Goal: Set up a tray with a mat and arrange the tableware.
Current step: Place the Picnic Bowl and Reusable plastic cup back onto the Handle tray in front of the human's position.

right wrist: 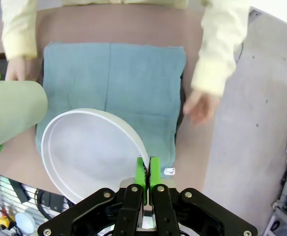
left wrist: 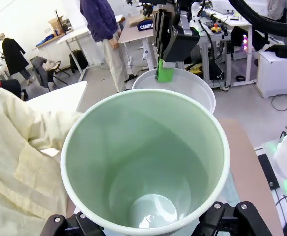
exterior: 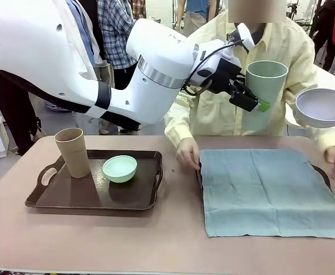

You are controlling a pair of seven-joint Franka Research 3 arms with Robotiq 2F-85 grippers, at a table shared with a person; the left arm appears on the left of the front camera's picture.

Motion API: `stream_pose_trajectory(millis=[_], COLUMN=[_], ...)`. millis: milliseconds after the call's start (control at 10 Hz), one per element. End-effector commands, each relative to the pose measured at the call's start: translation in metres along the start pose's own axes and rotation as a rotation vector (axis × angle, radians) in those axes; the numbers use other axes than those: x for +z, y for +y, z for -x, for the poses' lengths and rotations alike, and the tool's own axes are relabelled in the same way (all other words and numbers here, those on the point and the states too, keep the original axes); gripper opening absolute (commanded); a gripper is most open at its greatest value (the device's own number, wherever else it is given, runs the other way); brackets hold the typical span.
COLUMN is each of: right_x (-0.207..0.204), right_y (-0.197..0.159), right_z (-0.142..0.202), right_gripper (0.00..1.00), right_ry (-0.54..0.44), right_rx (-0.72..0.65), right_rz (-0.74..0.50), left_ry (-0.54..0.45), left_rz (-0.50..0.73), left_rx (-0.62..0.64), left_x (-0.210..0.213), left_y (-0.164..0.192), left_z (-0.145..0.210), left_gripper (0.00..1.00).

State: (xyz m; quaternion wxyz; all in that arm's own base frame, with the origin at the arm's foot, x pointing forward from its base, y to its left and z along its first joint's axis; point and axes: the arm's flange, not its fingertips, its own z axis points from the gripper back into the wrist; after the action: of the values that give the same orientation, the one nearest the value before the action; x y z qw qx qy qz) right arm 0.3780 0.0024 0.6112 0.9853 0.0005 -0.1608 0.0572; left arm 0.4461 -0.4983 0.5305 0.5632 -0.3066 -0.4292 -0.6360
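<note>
Left gripper (exterior: 258, 98) clamps the green cup (exterior: 266, 80) aloft, above the mat's (exterior: 271, 195) 12 o'clock edge. Right gripper (right wrist: 147, 172) pinches the white bowl's (right wrist: 84, 147) rim, at the cup's 3 o'clock. On the tray (exterior: 70, 197) at the mat's 9 o'clock stand the tan cup (exterior: 73, 152) and mint bowl (exterior: 120, 168). A person's hand (exterior: 187, 153) touches the mat's 9 o'clock edge.

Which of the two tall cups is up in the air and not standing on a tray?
The pale green cup, held up by the left gripper with its jaws around it; the tan cup stands on the brown tray.
</note>
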Motion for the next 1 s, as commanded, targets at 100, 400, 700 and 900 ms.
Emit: stream_pose_trajectory(millis=[100,400,700,900], right_x=[-0.0003,-0.0003,-0.0003,-0.0003], right_y=[-0.001,-0.001,-0.001,-0.001], right_z=[-0.0006,-0.0006,-0.0006,-0.0006], right_gripper=[0.0,0.0,0.0,0.0], right_ry=[-0.012,-0.012,-0.012,-0.012], right_rx=[0.009,0.009,0.009,0.009], right_rz=[0.003,0.003,0.003,0.003], left_ry=[-0.023,-0.023,-0.023,-0.023], left_rz=[0.008,0.008,0.008,0.008], left_rx=[-0.017,-0.017,-0.017,-0.017], left_x=[-0.0006,-0.0006,-0.0006,-0.0006], left_y=[0.0037,0.0037,0.0037,0.0037], left_z=[-0.0025,-0.0025,-0.0025,-0.0025], left_gripper=[0.29,0.29,0.29,0.29])
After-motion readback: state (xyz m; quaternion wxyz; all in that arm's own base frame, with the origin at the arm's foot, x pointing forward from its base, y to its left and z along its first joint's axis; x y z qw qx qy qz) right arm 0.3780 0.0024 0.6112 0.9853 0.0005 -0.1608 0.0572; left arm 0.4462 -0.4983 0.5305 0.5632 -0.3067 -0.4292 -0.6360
